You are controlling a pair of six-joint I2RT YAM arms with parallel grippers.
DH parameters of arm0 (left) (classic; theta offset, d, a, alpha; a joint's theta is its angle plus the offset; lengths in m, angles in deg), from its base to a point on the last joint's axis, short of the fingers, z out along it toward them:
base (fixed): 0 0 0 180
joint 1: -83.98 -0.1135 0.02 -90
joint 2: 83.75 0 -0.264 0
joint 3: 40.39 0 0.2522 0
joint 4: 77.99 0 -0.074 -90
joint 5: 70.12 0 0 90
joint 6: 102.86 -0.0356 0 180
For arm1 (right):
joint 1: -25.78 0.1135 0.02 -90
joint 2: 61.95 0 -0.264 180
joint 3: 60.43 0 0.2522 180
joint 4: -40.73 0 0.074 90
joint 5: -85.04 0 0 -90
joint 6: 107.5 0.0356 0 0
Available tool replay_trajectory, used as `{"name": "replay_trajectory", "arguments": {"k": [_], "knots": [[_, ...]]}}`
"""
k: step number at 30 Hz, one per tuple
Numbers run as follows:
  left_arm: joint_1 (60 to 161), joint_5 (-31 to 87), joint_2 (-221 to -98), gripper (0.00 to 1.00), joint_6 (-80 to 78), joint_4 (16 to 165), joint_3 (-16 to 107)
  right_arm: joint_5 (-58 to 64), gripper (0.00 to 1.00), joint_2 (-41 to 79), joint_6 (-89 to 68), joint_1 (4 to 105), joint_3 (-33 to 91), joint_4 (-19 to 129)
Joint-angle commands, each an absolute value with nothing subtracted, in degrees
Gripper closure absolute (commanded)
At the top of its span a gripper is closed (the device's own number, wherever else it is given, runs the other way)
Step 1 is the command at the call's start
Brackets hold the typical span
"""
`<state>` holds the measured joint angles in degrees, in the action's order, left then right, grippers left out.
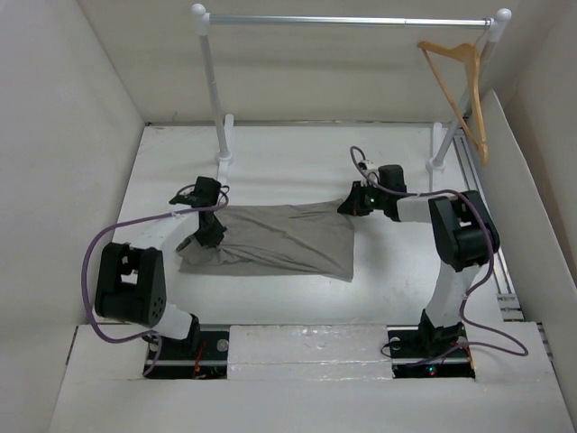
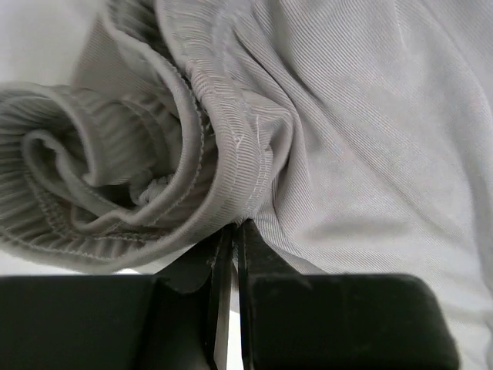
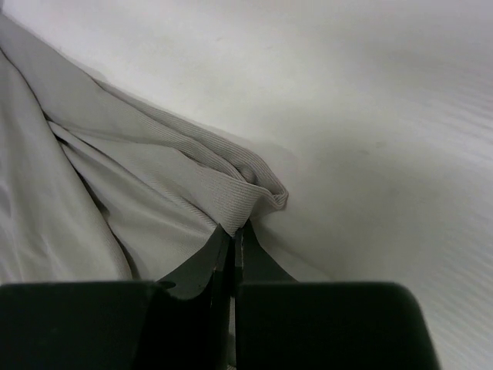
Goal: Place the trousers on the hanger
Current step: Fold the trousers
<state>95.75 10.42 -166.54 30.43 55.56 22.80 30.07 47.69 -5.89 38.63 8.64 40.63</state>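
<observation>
Only the overhead view shows the hanger, far from both jaws; wrist views show each clamped on the wrinkled taupe trousers.

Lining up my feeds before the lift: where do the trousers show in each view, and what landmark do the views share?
Top external: the trousers lie mid-table, between the two arms.
Left wrist: the trousers fill most of the frame, with a gathered ribbed band at left.
Right wrist: the trousers take the left side, with a folded corner near centre.
Shared landmark: the white table.
</observation>
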Motion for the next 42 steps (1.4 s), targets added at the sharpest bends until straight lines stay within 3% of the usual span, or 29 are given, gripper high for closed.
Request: {"name": "replay_trajectory", "arguments": {"k": [1,5,12,21,22,23,24,25,26,27,28,30,32,35,39,42], "knots": [[95.7,9.5,-169.1,1.00,27.6,56.9,30.2,30.1,1.00,45.9,-5.8,35.0,9.1,35.9],[96.4,9.8,-166.5,1.00,27.0,54.5,32.5,30.1,1.00,46.3,-6.2,33.6,9.5,35.7],[96.9,16.8,-156.6,1.00,31.8,53.5,18.9,30.0,1.00,47.8,-6.5,33.1,10.7,36.1],[95.7,19.6,-155.2,1.00,37.5,56.1,9.9,28.6,1.00,46.3,-8.7,33.1,11.8,39.5],[95.7,19.5,-155.3,0.91,37.7,56.1,9.9,28.5,0.98,46.2,-9.1,33.1,12.0,40.3],[95.7,19.2,-155.4,0.82,38.0,55.7,10.2,28.4,0.95,46.0,-10.0,33.1,12.4,41.1],[95.7,18.8,-155.5,0.62,38.0,55.2,11.2,28.3,0.88,45.7,-10.6,33.1,12.8,42.9],[95.7,18.6,-154.6,0.50,37.8,54.4,11.8,28.4,0.79,45.6,-11.1,33.1,13.7,43.8],[95.7,17.8,-153.8,0.43,37.3,53.7,12.6,28.4,0.60,45.4,-12.0,33.6,14.0,44.4],[95.7,17.2,-151.3,0.32,37.0,52.9,14.8,28.4,0.53,45.1,-12.4,33.6,14.3,45.6],[95.7,16.9,-149.8,0.30,36.5,51.8,16.4,28.3,0.47,44.4,-12.8,34.2,14.8,46.6],[95.7,16.4,-147.1,0.27,35.2,50.3,21.9,27.7,0.35,43.2,-14.2,34.2,15.5,48.7],[95.7,16.3,-145.1,0.33,34.1,49.1,26.0,27.1,0.30,40.6,-15.5,34.8,15.5,50.4],[98.2,18.8,-146.8,0.41,32.9,49.7,31.5,25.9,0.24,35.9,-16.7,34.8,13.3,52.8],[98.2,22.7,-155.6,0.41,29.5,52.7,30.1,23.3,0.16,29.8,-19.0,35.4,9.1,57.2],[98.2,21.9,-162.3,0.43,27.0,55.9,29.9,21.3,0.17,24.6,-20.8,37.0,6.0,60.6]]}}
